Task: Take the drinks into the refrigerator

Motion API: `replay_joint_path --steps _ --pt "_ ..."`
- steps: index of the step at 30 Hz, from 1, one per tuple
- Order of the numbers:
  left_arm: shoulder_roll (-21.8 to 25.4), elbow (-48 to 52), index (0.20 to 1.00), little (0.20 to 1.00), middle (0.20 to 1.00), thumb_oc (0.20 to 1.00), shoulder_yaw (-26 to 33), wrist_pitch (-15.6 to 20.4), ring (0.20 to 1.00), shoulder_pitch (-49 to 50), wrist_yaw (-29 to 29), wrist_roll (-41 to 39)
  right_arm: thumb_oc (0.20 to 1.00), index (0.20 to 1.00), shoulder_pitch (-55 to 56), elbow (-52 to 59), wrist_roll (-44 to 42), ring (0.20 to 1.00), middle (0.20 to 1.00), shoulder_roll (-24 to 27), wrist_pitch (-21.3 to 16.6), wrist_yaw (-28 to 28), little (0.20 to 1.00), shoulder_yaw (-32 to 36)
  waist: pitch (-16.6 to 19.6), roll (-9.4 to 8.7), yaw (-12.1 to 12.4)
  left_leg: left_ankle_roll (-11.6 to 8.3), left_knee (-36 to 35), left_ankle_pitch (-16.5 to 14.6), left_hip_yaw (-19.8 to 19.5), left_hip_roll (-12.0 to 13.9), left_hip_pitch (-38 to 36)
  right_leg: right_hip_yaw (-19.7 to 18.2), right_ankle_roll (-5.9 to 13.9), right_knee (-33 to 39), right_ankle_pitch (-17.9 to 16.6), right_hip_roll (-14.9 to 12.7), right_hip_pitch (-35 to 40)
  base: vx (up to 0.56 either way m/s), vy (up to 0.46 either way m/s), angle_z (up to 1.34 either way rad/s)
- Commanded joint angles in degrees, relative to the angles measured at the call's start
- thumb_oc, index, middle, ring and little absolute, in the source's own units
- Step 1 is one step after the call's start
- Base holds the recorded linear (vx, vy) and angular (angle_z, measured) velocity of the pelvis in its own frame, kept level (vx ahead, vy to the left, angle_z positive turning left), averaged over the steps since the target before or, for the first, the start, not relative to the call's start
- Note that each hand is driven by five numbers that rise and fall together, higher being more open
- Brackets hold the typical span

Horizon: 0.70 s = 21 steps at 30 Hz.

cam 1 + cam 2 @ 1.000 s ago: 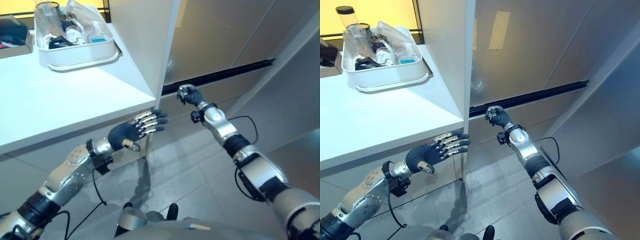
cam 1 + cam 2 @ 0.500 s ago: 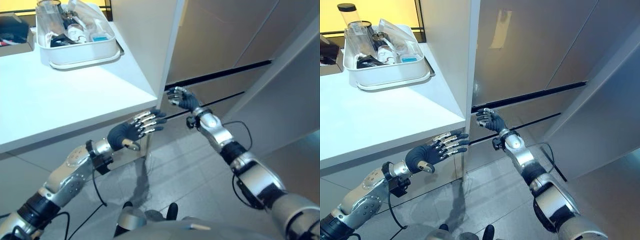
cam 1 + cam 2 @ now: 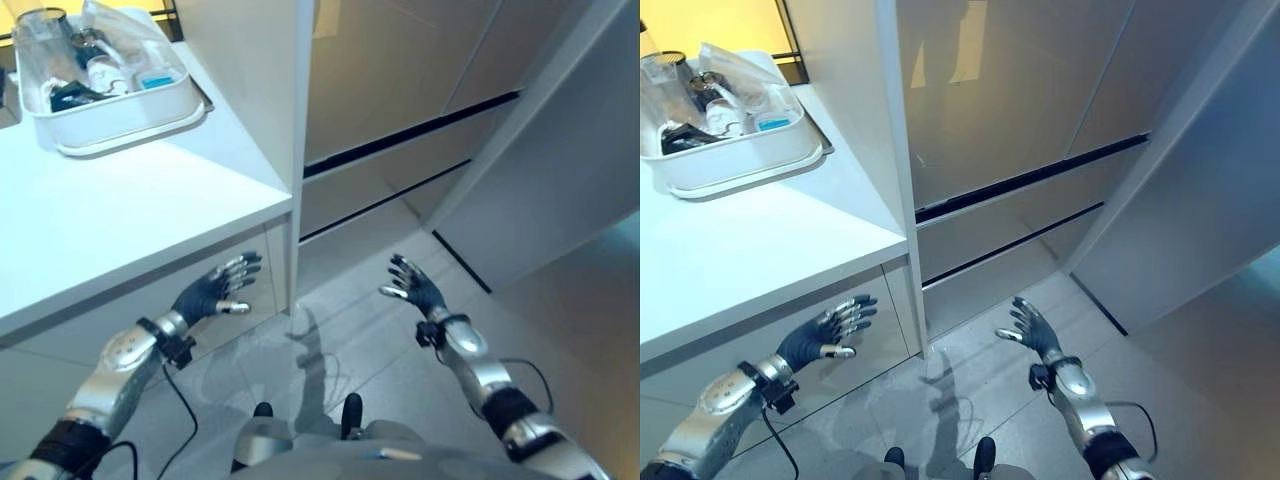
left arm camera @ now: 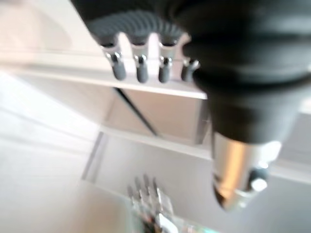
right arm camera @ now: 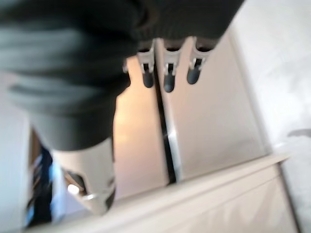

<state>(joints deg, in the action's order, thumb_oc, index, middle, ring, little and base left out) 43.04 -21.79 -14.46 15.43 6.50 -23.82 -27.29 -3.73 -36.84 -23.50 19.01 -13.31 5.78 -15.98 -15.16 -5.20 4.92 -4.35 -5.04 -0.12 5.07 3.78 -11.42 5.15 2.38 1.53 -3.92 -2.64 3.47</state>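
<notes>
At 10 to 11 o'clock of the head view, a white tub (image 3: 120, 118) of drinks (image 3: 100, 70) and clear containers sits on the white counter (image 3: 130, 220). Refrigerator (image 3: 1020, 110) at 12 to 1 o'clock, doors closed, dark seams across the lower front. Left hand (image 3: 212, 291) at 8 o'clock, just below the counter edge, fingers spread wide, holding nothing. Right hand (image 3: 415, 286) at 5 o'clock, above the grey floor (image 3: 340, 350), fingers likewise spread and empty. Both hands well apart from the tub and from the refrigerator front.
</notes>
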Motion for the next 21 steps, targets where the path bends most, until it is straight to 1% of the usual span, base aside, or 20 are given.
replay_joint_path --steps 1,2,5,6,7,9,10,11,12,13,14,15,16,17,21 --pt "-5.23 -8.16 1.0 1.0 1.0 1.0 1.36 4.53 1.0 0.29 5.16 11.33 1.0 1.0 0.23 -3.33 4.01 1.0 1.0 1.7 -2.1 1.39 1.0 1.35 2.46 0.85 0.0 4.82 0.56 -3.85 -2.0 -2.68 1.3 -0.33 6.06 -11.44 2.7 -3.72 -6.03 0.0 0.023 -0.06" --pt "-5.39 -8.38 1.0 1.0 1.0 1.0 1.29 4.68 1.0 0.18 5.23 11.43 1.0 1.0 0.19 -3.41 4.02 1.0 1.0 1.75 -2.17 1.39 1.0 1.33 2.46 0.93 -0.01 4.82 0.55 -3.88 -1.98 -2.67 1.28 -0.34 6.06 -11.46 2.73 -3.71 -6.03 0.0 0.023 -0.14" --pt "-10.36 -17.84 1.0 1.0 1.0 1.0 2.35 3.76 1.0 -0.49 8.55 16.53 1.0 1.0 2.19 -10.84 6.7 1.0 1.0 0.84 -1.15 0.96 1.0 1.67 2.54 1.08 -0.62 4.89 0.59 -3.96 -1.54 -2.69 1.25 -0.79 5.98 -11.25 2.75 -3.51 -6.12 -0.01 0.023 -0.15" --pt "-14.07 -25.59 1.0 1.0 1.0 1.0 3.97 3.09 1.0 -1.62 11.4 20.31 1.0 1.0 2.6 -16.71 9.51 1.0 1.0 -0.15 -0.61 0.45 1.0 1.3 2.6 1.2 -0.88 4.91 0.6 -4.05 -1.25 -2.71 1.23 -1.03 5.9 -11.08 2.74 -3.41 -6.14 -0.01 0.02 -0.07" --pt "-14.17 -25.76 1.0 1.0 1.0 1.0 3.96 3.2 1.0 -1.73 11.49 20.4 1.0 1.0 2.51 -16.81 9.53 1.0 1.0 -0.14 -0.68 0.43 1.0 1.29 2.55 1.24 -0.9 4.91 0.6 -4.07 -1.24 -2.69 1.21 -1.04 5.9 -11.09 2.75 -3.4 -6.12 -0.01 0.018 -0.06" --pt "-16.66 -32.44 1.0 1.0 1.0 1.0 5.68 2.31 1.0 -2.6 13.31 22.78 1.0 1.0 3.09 -20.18 11.15 1.0 1.0 -0.66 -0.01 0.16 1.0 1.27 2.66 1.28 -1.23 4.92 0.63 -4.16 -0.96 -2.72 1.16 -1.28 5.79 -11.05 2.77 -3.24 -6.2 0.01 0.016 -0.06" --pt "-18.19 -39.41 1.0 1.0 1.0 1.0 7.76 1.03 1.0 -3.4 16.41 27.78 1.0 1.0 3.15 -24.81 13.31 1.0 1.0 -1.55 0.75 -0.21 1.0 1.23 2.86 1.35 -1.44 4.95 0.63 -4.26 -0.71 -2.7 1.09 -1.55 5.7 -10.85 2.8 -3.09 -6.11 0.01 0.013 -0.1" --pt "-19.06 -43.73 1.0 1.0 1.0 1.0 8.87 0.49 1.0 -4.03 18.29 29.89 1.0 1.0 2.98 -27.21 14.87 1.0 1.0 -2.1 1.16 -0.7 1.0 0.99 3.0 1.31 -1.47 4.95 0.62 -4.32 -0.63 -2.66 1.04 -1.58 5.64 -10.75 2.85 -3.04 -6.0 0.02 0.011 -0.12" --pt "-19.79 -45.76 1.0 1.0 1.0 1.0 9.61 -0.53 1.0 -4.2 19.58 30.52 1.0 1.0 3.03 -28.73 14.95 1.0 1.0 -2.47 1.52 -1.2 1.0 1.39 3.16 1.28 -1.54 4.94 0.58 -4.34 -0.54 -2.71 0.93 -1.66 5.6 -10.53 2.87 -2.99 -5.8 0.01 0.002 -0.11" --pt "-19.82 -45.81 1.0 1.0 1.0 1.0 9.61 -0.51 1.0 -4.25 19.62 30.55 1.0 1.0 2.99 -28.77 14.95 1.0 1.0 -2.47 1.5 -1.21 1.0 1.39 3.11 1.3 -1.54 4.93 0.58 -4.35 -0.54 -2.7 0.9 -1.66 5.6 -10.52 2.87 -2.99 -5.76 0.02 0.006 -0.07" --pt "-21.57 -49.75 1.0 1.0 1.0 1.0 12.53 -2.57 1.0 -4.88 21.81 29.16 1.0 1.0 2.77 -32.55 13.46 1.0 1.0 -4.17 2.69 -2.05 1.0 3.31 3.52 1.26 -1.66 4.95 0.52 -4.44 -0.3 -2.77 0.67 -1.68 5.44 -10.2 2.92 -2.89 -5.42 0.0 0.0 0.0" --pt "-21.58 -49.78 1.0 1.0 1.0 1.0 12.53 -2.56 1.0 -4.91 21.81 29.15 1.0 1.0 2.75 -32.57 13.46 1.0 1.0 -4.16 2.68 -2.05 1.0 3.31 3.47 1.28 -1.66 4.95 0.52 -4.45 -0.3 -2.77 0.63 -1.68 5.44 -10.19 2.92 -2.88 -5.38 0.0 0.0 0.0" --pt "-23.35 -51.76 1.0 1.0 1.0 1.0 14.83 -3.91 1.0 -4.83 22.3 26.18 1.0 1.0 2.52 -34.28 11.97 1.0 1.0 -5.3 3.4 -2.57 1.0 4.46 3.82 1.4 -1.72 5.04 0.48 -4.52 -0.33 -2.79 0.58 -1.66 5.37 -9.84 2.83 -2.88 -5.09 0.0 0.0 0.0" --pt "-24.12 -53.84 1.0 1.0 1.0 1.0 16.43 -4.71 1.0 -4.61 22.11 24.67 1.0 1.0 2.54 -35.04 10.66 1.0 1.0 -6.11 3.58 -2.82 1.0 5.29 4.07 1.45 -1.76 5.06 0.43 -4.53 -0.18 -2.82 0.43 -1.67 5.34 -9.51 2.8 -2.89 -4.81 0.0 0.0 0.0" --pt "-25.79 -54.93 1.0 1.0 1.0 1.0 17.21 -5.37 1.0 -4.34 21.82 22.98 1.0 1.0 3.18 -35.65 8.62 1.0 1.0 -7.59 4.01 -2.42 1.0 6.03 4.63 1.59 -1.84 5.08 0.29 -4.66 0.05 -2.96 0.07 -1.77 5.33 -8.63 2.63 -2.86 -4.12 0.02 0.01 -0.01"
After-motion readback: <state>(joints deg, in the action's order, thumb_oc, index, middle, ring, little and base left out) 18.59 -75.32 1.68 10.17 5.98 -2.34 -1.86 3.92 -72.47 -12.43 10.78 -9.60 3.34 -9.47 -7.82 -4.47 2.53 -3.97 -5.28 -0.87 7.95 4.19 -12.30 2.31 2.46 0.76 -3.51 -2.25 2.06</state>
